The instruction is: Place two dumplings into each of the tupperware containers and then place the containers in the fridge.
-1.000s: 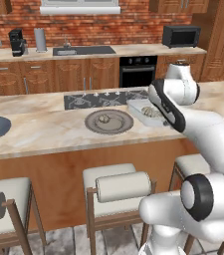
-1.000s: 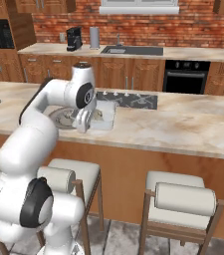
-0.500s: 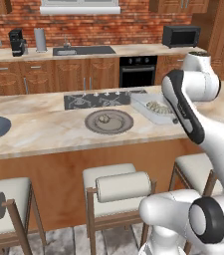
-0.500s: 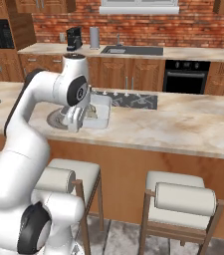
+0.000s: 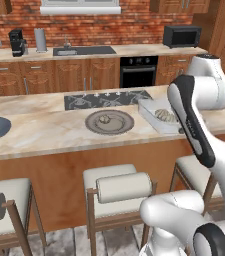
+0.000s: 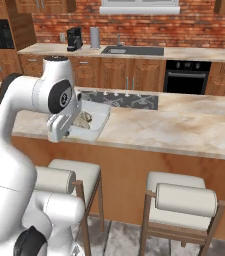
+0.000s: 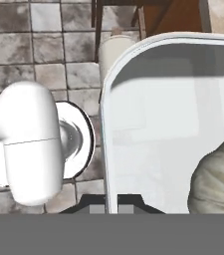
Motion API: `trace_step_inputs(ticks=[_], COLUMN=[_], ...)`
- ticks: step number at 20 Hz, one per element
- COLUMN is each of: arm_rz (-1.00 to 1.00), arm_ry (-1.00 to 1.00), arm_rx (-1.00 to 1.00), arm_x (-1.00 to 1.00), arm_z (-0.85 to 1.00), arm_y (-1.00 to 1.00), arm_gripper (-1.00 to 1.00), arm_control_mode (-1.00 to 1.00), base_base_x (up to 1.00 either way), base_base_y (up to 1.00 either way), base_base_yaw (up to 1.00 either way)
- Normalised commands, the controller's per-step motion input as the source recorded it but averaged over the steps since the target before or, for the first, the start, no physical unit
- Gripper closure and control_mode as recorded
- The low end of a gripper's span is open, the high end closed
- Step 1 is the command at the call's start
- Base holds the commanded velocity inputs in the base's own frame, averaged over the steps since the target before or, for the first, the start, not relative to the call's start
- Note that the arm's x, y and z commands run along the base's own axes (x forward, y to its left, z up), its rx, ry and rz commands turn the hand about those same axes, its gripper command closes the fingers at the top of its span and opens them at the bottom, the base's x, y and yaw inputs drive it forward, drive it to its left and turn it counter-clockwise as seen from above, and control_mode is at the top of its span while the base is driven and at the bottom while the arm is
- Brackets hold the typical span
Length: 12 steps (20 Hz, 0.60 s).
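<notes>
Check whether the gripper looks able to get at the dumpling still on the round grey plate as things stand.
Probably not right now. The gripper is shut on the rim of the tupperware container, so it is occupied. The dumpling on the round plate lies uncovered on the counter, with nothing over it.

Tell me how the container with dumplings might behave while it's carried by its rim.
The container looks like thin, shallow plastic, so it may flex or sag away from the hand, which is pinching one edge. Its dumplings lie loose and rounded, so they could slide or roll if it tilts. It seems light, so holding it level probably matters more than strength.
</notes>
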Motion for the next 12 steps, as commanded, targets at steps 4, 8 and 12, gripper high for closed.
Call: trace_step_inputs(ticks=[4, 8, 12], arm_rz=[0.08, 0.08, 0.04], arm_ry=[0.00, 0.00, 0.04], arm_rx=[0.00, 0.00, 0.00], arm_x=[-0.57, -0.34, -0.08], arm_z=[0.00, 0.00, 0.02], arm_y=[0.01, 0.41, 0.54], arm_gripper=[1.00, 1.00, 1.00], arm_control_mode=[-1.00, -1.00, -1.00], base_base_x=[0.00, 0.00, 0.00], base_base_y=[0.00, 0.00, 0.00], base_base_yaw=[0.00, 0.00, 0.00])
